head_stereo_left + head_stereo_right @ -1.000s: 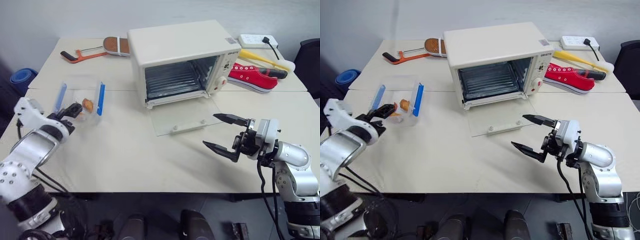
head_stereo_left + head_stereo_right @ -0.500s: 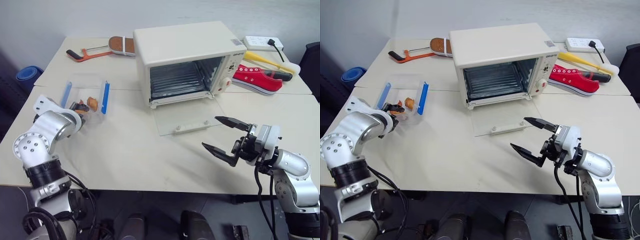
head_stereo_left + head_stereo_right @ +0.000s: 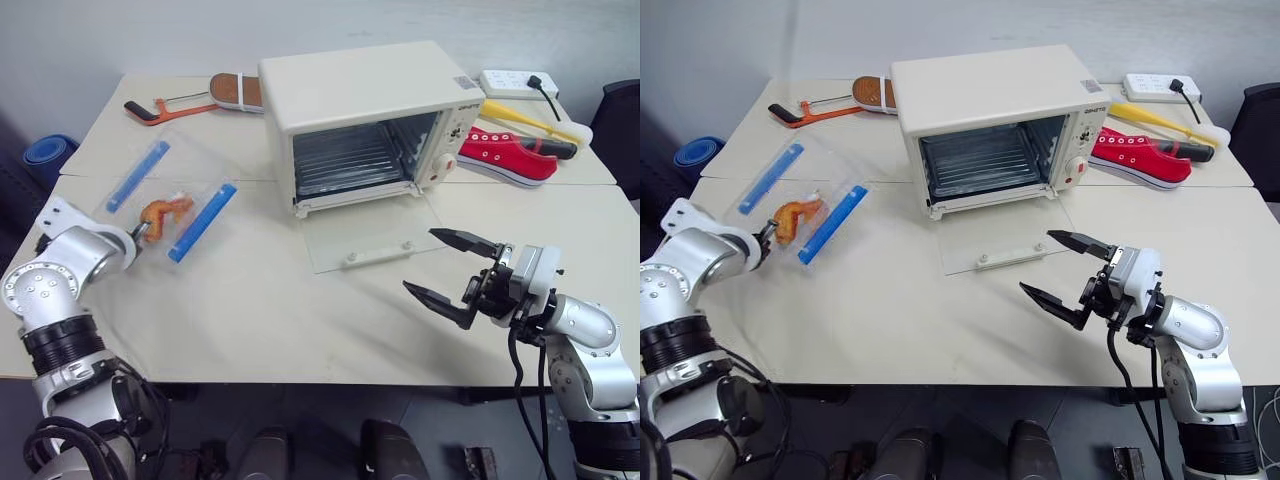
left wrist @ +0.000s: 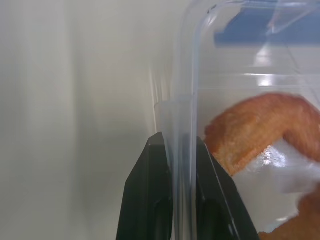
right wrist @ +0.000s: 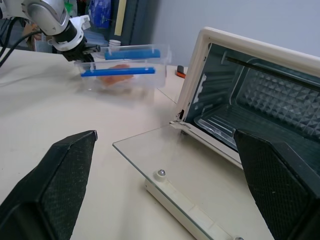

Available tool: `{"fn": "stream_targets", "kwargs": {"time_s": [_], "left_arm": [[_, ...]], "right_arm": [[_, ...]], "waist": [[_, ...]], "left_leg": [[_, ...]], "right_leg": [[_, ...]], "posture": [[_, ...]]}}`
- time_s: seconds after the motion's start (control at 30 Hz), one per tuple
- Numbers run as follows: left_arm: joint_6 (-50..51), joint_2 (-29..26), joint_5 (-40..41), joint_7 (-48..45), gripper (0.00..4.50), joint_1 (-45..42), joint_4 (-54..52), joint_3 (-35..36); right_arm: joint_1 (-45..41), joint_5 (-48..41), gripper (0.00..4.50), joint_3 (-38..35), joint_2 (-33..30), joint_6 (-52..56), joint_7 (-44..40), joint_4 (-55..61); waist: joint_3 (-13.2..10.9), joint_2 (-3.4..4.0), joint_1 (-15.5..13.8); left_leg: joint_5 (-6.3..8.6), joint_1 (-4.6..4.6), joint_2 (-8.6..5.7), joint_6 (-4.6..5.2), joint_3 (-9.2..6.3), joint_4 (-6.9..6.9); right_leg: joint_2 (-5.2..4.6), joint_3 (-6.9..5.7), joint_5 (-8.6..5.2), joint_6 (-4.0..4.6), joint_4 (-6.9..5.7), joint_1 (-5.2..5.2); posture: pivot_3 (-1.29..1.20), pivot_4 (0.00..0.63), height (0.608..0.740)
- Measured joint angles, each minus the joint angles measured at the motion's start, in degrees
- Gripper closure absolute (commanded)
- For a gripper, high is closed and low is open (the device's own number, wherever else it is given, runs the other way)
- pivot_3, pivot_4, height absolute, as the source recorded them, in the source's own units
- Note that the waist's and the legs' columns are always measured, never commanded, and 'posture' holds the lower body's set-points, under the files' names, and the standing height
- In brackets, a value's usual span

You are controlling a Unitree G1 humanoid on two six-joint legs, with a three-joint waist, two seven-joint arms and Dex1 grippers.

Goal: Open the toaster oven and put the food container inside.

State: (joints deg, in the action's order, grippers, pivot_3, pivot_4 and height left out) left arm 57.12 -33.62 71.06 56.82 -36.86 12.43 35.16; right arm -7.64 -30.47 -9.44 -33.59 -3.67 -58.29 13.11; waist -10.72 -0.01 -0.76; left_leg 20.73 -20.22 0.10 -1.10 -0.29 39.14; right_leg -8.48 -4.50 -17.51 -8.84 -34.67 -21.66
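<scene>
Since the earlier frame, the food container [image 3: 168, 203] has changed from lying flat on the surface [image 3: 260, 300] to being raised and tilted, and the left gripper [image 3: 136, 235] has closed from wide open onto the container's near wall. The left wrist view shows both black fingers [image 4: 150, 200] pinching the clear plastic edge, with the orange-brown food just behind it. The container hangs above the left part of the surface, well apart from the toaster oven [image 3: 365, 120], whose glass door [image 3: 370, 232] lies fully open and flat, exposing the wire rack [image 3: 350, 160]. The right gripper [image 3: 450, 270] hovers near the door with its jaws spread wide and empty. The step in hand is the carry to the oven. Because the grip is a thin edge pinch, the container is likely to swing or slip; level it first, move slowly, approach over the open door, and keep the right gripper out of the path.
</scene>
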Motion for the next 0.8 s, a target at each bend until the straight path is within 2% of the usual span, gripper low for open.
{"fn": "stream_targets", "kwargs": {"time_s": [0.1,0.27,0.37,0.57,0.67,0.8], "left_arm": [[4.66,-6.28,-0.96,-4.18,4.49,1.02,0.00,0.14],[20.45,-20.68,-1.38,-20.40,4.49,-0.13,-0.69,-7.09],[28.08,-23.26,-1.33,-28.34,4.49,-2.01,-2.83,-11.20],[35.67,-19.13,1.78,-36.37,4.49,-5.38,-7.87,-18.41],[35.88,-12.39,2.50,-35.09,4.49,-9.61,-9.01,-19.78],[35.88,1.57,1.18,-29.03,4.49,-14.90,-9.29,-19.97]], "right_arm": [[0.07,0.00,0.00,-0.09,-0.01,-0.01,-0.10,-0.35],[0.43,-0.22,0.00,-1.11,-1.22,0.17,-0.64,-0.96],[1.93,-0.24,0.00,-2.82,-2.21,0.18,-0.82,-1.75],[4.11,-0.16,0.00,-4.16,-2.28,0.18,-0.56,-2.00],[6.14,0.05,0.00,-5.40,-2.42,0.27,0.79,-1.41],[10.96,0.13,0.00,-7.78,-2.45,1.31,3.32,2.55]], "waist": [[0.00,-0.03,0.35],[-0.03,-0.09,0.08],[-0.03,-0.08,-0.37],[-0.04,-0.09,-0.35],[-0.04,-0.10,-0.71],[-0.06,-0.15,-0.76]], "left_leg": [[0.00,-0.01,0.01,-0.01,0.00,-0.02],[0.00,-0.04,-0.05,0.00,-0.02,-0.02],[0.00,-0.03,-0.04,0.00,-0.02,-0.04],[0.00,-0.04,0.00,-0.01,0.01,-0.03],[0.00,-0.06,-0.01,-0.01,-0.03,0.01],[-0.01,-0.09,-0.08,0.01,-0.01,0.02]], "right_leg": [[0.01,0.01,0.00,0.00,-0.01,-0.03],[-0.01,0.01,0.00,0.00,-0.03,-0.02],[-0.02,0.02,0.00,0.01,-0.03,-0.02],[-0.01,0.04,0.00,0.01,-0.02,-0.03],[-0.02,0.02,0.00,0.01,-0.02,-0.01],[-0.06,0.03,0.00,-0.01,0.00,0.00]], "posture": [[0.00,0.150,0.740],[0.00,0.150,0.740],[0.00,0.150,0.740],[0.00,0.150,0.740],[0.00,0.150,0.740],[0.00,0.150,0.740]]}}
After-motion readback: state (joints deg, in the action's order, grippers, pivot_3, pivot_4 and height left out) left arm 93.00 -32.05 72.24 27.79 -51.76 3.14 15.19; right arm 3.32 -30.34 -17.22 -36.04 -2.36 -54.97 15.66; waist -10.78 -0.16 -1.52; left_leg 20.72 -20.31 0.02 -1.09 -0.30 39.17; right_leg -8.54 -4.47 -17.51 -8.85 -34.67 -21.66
